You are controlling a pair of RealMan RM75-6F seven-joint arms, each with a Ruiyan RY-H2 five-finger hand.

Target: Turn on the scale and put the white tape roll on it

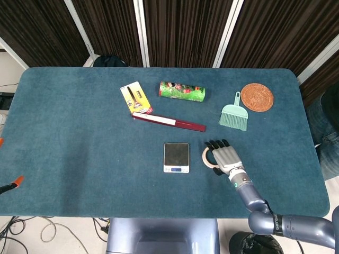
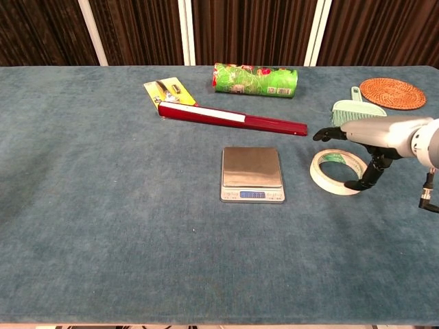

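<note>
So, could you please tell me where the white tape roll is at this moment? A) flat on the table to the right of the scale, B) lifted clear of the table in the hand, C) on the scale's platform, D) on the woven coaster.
A: the white tape roll lies flat on the table beside the scale, whose platform is bare, with the right hand hovering over the roll's far side.

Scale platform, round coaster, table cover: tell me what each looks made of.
Scale platform: brushed metal, likely steel, going by its grey, dull sheen. Round coaster: woven rattan or similar fibre, judging by its orange-brown concentric rings. Table cover: teal felt or short-pile fabric, matte with a fuzzy mottled texture.
</note>
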